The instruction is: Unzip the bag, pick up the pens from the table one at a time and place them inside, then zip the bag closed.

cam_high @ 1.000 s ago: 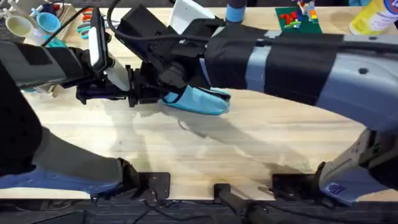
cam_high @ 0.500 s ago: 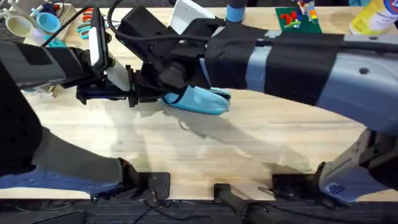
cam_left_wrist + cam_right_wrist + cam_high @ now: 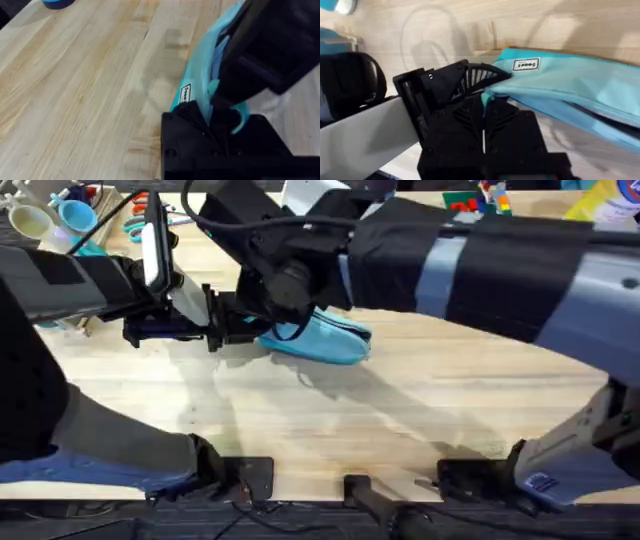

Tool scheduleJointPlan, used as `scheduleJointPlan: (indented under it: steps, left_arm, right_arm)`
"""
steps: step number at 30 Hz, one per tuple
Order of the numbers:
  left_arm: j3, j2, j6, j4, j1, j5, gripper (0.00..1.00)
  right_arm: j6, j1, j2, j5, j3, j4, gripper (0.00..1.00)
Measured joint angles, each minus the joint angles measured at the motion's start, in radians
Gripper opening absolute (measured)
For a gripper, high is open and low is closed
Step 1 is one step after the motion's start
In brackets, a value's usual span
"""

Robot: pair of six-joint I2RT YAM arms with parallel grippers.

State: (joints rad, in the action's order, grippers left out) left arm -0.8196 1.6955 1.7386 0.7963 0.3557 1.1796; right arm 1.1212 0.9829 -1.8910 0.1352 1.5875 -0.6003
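light blue bag (image 3: pixel 330 340) mid-table (image 3: pixel 400 410), left gripper (image 3: pixel 236 330) pinching its end, right gripper (image 3: pixel 485 107) clamped on same end, bare planks in front

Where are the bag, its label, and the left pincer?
bag (image 3: pixel 330 340), overhead view, middle of the blue fabric.
label (image 3: pixel 526 65), right wrist view, white tag at the bag's end.
left pincer (image 3: pixel 207 117), left wrist view, clamping the bag's end.

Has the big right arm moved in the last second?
Yes. In the overhead view the right arm has shifted toward the table's far edge, now hiding the blue roll and part of the green board there. The bag stays put.
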Motion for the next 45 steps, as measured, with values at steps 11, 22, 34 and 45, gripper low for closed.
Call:
scheduleJointPlan:
  steps: [11, 22, 34, 45]
  left_arm:
    - [0.0, 0.0, 0.0, 0.005, 0.0, 0.01, 0.044]
    - [0.0, 0.0, 0.0, 0.007, -0.005, 0.03, 0.044]
    - [0.0, 0.0, 0.0, 0.006, -0.005, 0.028, 0.044]
    - [0.0, 0.0, 0.0, 0.008, -0.009, 0.031, 0.044]
  right_arm:
    - [-0.078, -0.005, 0.019, 0.017, 0.0, -0.019, 0.032]
    - [-0.083, -0.054, 0.065, 0.01, 0.0, -0.107, 0.032]
    - [-0.128, -0.086, 0.073, 0.016, 0.0, -0.156, 0.032]
    - [-0.143, -0.121, 0.121, 0.106, 0.0, -0.324, 0.032]
